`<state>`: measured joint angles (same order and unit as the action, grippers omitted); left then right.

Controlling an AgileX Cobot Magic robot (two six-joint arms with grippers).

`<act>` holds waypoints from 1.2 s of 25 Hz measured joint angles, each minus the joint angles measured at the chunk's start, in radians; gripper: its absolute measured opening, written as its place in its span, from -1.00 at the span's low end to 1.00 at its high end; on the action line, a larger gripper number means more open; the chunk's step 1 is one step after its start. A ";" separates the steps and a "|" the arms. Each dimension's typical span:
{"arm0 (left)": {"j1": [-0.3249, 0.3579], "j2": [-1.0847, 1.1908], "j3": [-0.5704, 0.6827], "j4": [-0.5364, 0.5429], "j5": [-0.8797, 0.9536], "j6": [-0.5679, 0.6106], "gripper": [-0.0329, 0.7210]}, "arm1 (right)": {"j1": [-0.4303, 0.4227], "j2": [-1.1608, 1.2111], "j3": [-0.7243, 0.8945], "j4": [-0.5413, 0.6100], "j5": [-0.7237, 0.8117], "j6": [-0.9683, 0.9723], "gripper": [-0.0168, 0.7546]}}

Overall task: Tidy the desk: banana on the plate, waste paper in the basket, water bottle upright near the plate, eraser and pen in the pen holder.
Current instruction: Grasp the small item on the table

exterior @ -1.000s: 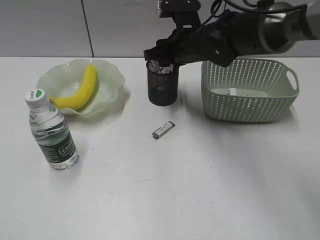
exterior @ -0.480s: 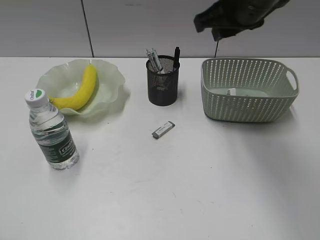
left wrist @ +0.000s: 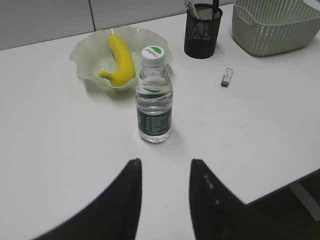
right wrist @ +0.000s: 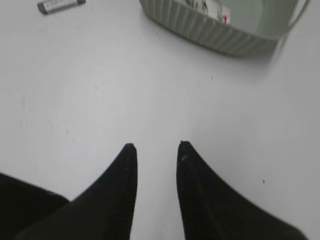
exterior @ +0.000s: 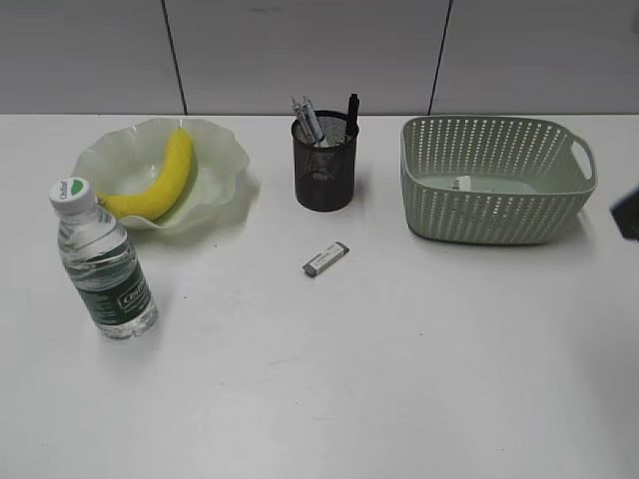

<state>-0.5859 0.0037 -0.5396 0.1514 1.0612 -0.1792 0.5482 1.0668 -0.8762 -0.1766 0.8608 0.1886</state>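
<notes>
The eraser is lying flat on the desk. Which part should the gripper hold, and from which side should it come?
Grip the eraser across its narrow width, near the middle, coming straight down from above. It lies flat as a thin bar, angled on the desk, so the long sides are the only faces the jaws can close on. Turn the jaws to match its slant.

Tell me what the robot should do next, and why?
Probably move the right gripper, open and empty, over to the eraser and pick it up. The banana is on the plate, the bottle stands upright, pens are in the pen holder, but the eraser lies on the desk.
</notes>
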 joint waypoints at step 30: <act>-0.117 1.659 -0.658 -0.276 -0.550 0.368 -0.17 | 0.000 -0.847 0.365 0.018 0.169 -0.096 -0.35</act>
<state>-0.7030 1.6629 -1.1974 -0.1242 0.5116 0.1892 0.5482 0.2200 -0.5112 -0.1590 1.0297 0.0923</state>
